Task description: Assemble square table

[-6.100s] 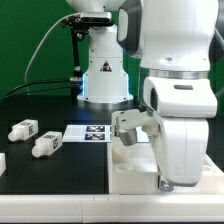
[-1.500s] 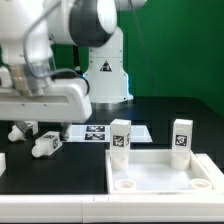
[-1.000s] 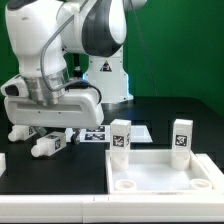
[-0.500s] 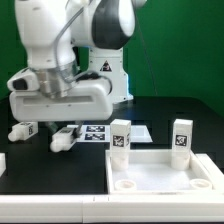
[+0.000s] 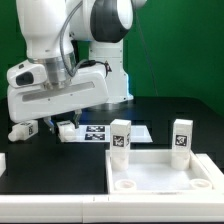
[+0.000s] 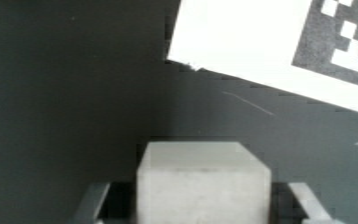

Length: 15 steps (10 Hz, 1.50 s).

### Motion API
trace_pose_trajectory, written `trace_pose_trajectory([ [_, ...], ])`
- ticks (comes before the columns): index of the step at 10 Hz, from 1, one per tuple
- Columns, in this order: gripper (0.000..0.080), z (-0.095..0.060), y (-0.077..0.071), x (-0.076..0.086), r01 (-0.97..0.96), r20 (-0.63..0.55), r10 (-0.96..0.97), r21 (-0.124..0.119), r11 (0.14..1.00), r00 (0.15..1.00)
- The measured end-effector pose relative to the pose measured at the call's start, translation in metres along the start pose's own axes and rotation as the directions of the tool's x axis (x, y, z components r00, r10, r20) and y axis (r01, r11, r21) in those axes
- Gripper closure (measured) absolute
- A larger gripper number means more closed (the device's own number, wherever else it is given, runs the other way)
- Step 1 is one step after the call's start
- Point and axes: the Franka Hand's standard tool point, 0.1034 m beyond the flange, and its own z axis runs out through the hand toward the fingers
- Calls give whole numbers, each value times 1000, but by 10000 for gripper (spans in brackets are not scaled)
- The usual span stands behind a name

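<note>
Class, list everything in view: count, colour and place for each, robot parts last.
tabletop: one, white, on the table, exterior view's right.
upright legs: two, white, tagged, in the tabletop's far corners.
loose leg: one, white, lying at the exterior view's left.
held leg: one, white, in the gripper.
marker board: one, white with black tags, flat beyond the tabletop.
table: one, black, under everything.
arm: one, white, above the loose leg.
gripper: one, grey fingers, shut on the held leg.
</note>
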Motion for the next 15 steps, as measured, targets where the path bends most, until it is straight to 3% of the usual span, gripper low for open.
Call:
trace_pose_trajectory([
  [1,515,-3,-2,12,212,-14,-213,-52,976,977],
  [2,515,-8,-13,27,371,-11,-374,-108,922,927],
  [3,515,-6,-24,32,510,9,-514,-141,848,857],
  [7,515,-4,-14,25,673,50,-674,-131,727,737],
  [9,515,-6,14,16,935,142,-928,-136,327,345],
  [10,515,-2,15,17,973,173,-962,-131,190,211],
  [11,515,0,15,12,975,164,-964,-111,194,210],
  [13,515,0,18,10,995,192,-979,-79,59,73],
  [14,515,2,20,8,996,210,-976,-56,-67,-54],
  [15,515,8,26,0,963,222,-940,-14,-268,-258],
])
